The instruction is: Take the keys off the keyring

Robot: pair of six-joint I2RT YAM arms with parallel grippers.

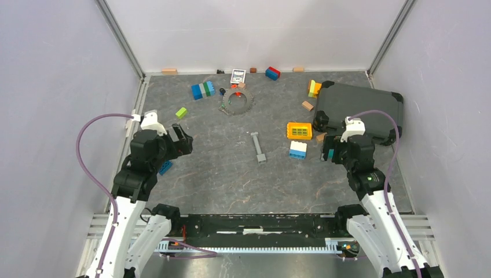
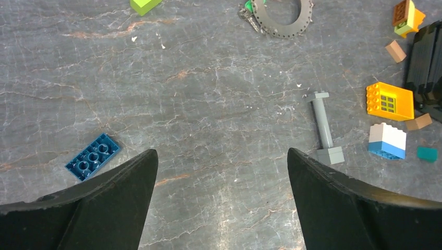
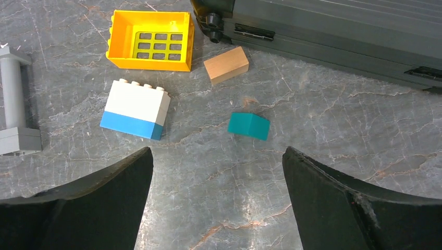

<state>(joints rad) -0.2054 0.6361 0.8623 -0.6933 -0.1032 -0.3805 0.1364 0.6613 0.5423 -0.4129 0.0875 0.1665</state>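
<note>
Lying toward the far middle of the grey marbled table [image 1: 220,174], the keys [image 2: 251,14] show as a small silver cluster with a green head at the top edge of the left wrist view. We cannot separate the thin keyring from the keys at this size. The cluster sits against the left rim of a grey toothed ring [image 2: 284,21], and from above we find the same toothed ring near the back wall. A lime brick [image 2: 143,5] lies to the left of the cluster, well apart from it.

Nearer the arms, a long grey metal bar [image 2: 324,127] lies on the table's middle, and to its right we see the yellow grid block [image 3: 150,40], a white-and-blue brick [image 3: 136,110], a tan block [image 3: 226,64] and a small teal block [image 3: 249,126] — all beside a dark case [image 3: 333,26]. A dark blue flat plate [image 2: 93,156] lies on the left side.

Both grippers hang above bare tabletop, well short of the keys. The left gripper [image 2: 221,153] has its fingers spread wide with nothing between them. The right gripper [image 3: 217,151] is just as wide and empty — the teal block lies just beyond its fingertips.
</note>
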